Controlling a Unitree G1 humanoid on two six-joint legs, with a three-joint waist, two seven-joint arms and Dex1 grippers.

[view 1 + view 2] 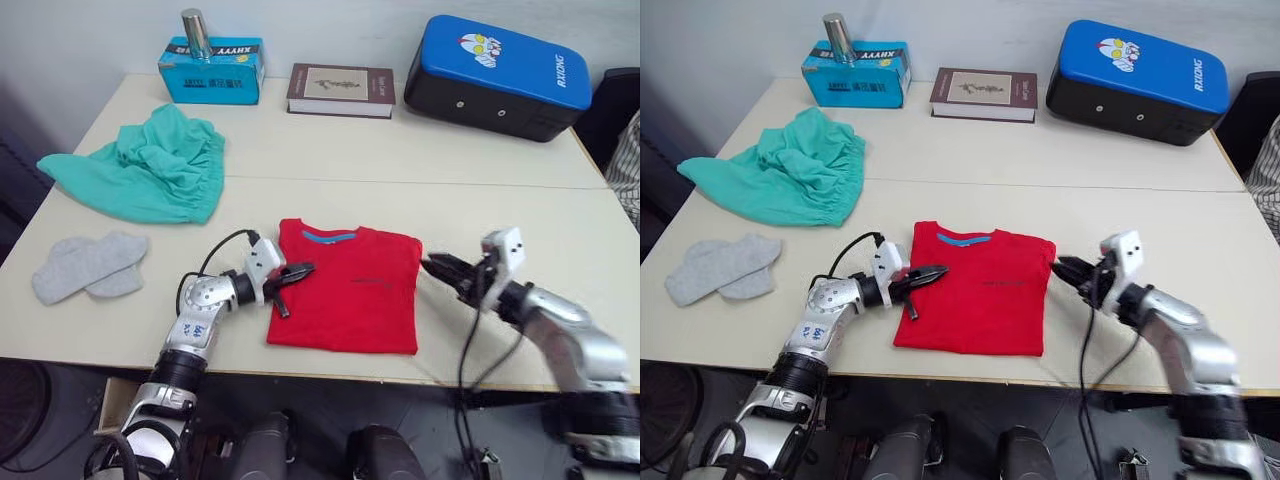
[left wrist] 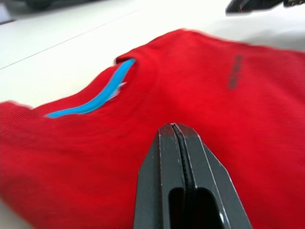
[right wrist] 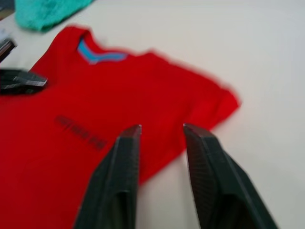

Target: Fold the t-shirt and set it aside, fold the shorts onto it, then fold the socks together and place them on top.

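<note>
A bright red cloth t-shirt, sleeves folded in, lies collar-away on the pale table between both grippers. Left gripper, fingers together, touches its left edge; right gripper, fingers apart, sits just beside its right edge.

"RIXIONG" on the blue-topped black case; other print illegible.

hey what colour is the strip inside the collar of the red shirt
Blue. The strip inside the collar of the bright red cloth t-shirt shows best in the left wrist view.
</note>
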